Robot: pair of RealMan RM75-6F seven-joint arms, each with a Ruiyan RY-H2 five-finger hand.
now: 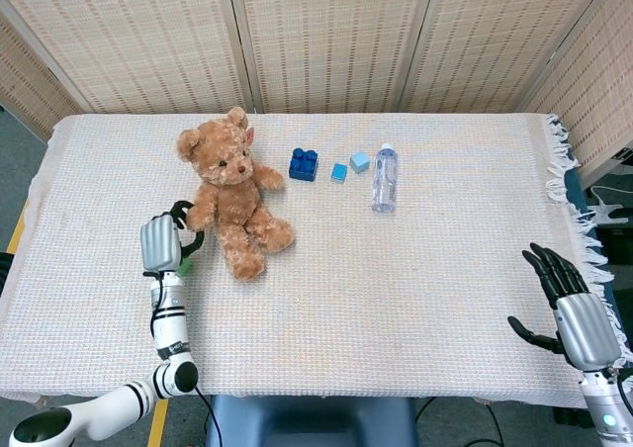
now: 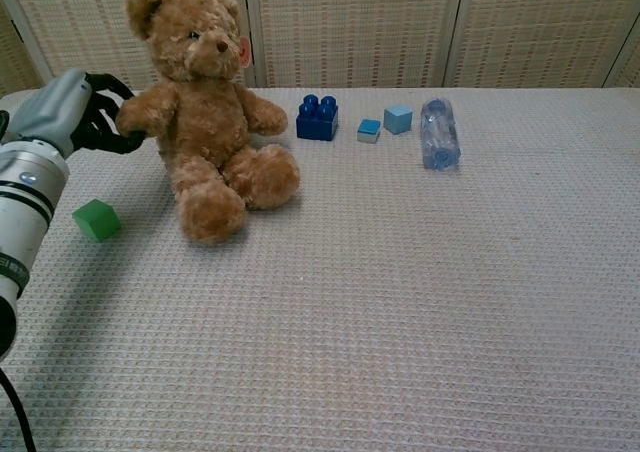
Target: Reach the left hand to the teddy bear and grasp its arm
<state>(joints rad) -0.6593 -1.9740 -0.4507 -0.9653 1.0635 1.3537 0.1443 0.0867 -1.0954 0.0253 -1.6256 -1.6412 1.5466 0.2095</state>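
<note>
A brown teddy bear (image 1: 235, 195) sits upright on the left part of the cloth-covered table (image 1: 415, 269). It shows large in the chest view (image 2: 205, 122). My left hand (image 1: 161, 242) is at the bear's right side; in the chest view my left hand (image 2: 65, 112) has its dark fingers (image 2: 105, 132) curled around the end of the bear's outstretched arm (image 2: 140, 117). My right hand (image 1: 569, 304) hangs off the table's right front corner, fingers spread, holding nothing.
A green cube (image 2: 96, 219) lies just in front of my left hand. Behind the bear, to the right, are a dark blue brick (image 2: 317, 118), two small light blue cubes (image 2: 369, 130) (image 2: 398, 119) and a clear bottle (image 2: 438, 134) lying down. Woven screens stand behind the table.
</note>
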